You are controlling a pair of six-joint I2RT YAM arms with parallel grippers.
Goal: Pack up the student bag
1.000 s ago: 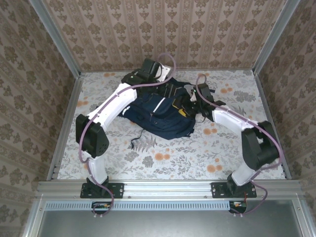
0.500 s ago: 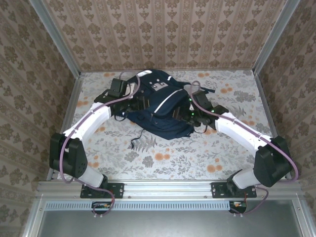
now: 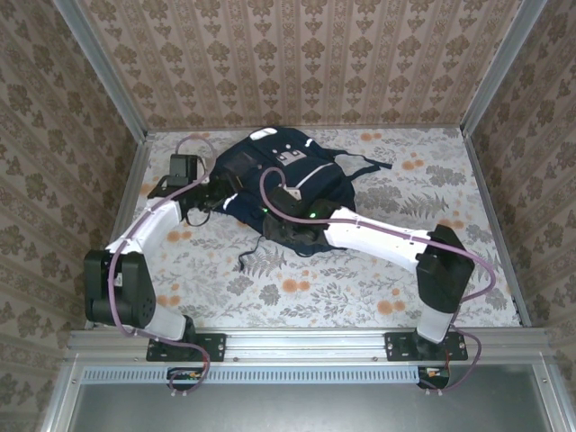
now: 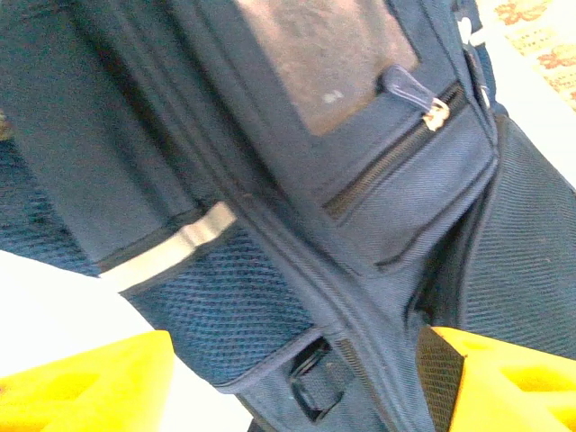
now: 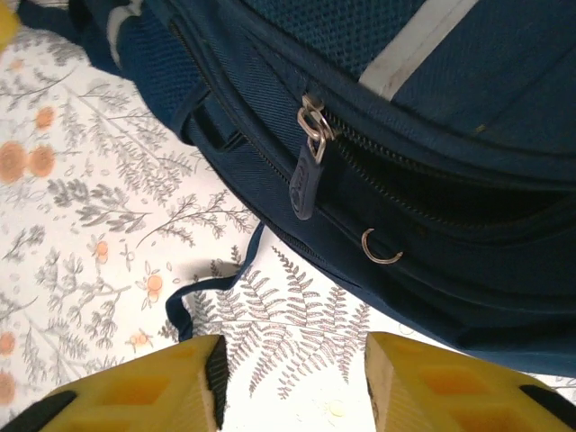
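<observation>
The student bag (image 3: 301, 171), a navy backpack with white stripes and grey patches, lies at the back middle of the table. My left gripper (image 3: 216, 200) is at its left side. In the left wrist view the left gripper (image 4: 297, 387) is open, its yellow fingers (image 4: 85, 378) straddling the bag's mesh side pocket (image 4: 225, 306) and a black buckle (image 4: 315, 382). My right gripper (image 3: 274, 229) hangs at the bag's near edge. In the right wrist view the right gripper (image 5: 292, 387) is open over bare tablecloth, just short of a zipper pull (image 5: 308, 180) and a metal ring (image 5: 382, 247).
A loose dark strap (image 5: 202, 288) trails from the bag onto the floral tablecloth (image 3: 360, 279). Patterned walls (image 3: 72, 162) with metal rails close in the left, back and right sides. The right forearm (image 3: 378, 236) stretches across the table in front of the bag.
The left arm has drawn back from the bag's top to its left side. The right arm has swung left to the bag's near edge. The bag's front now lies partly covered.
</observation>
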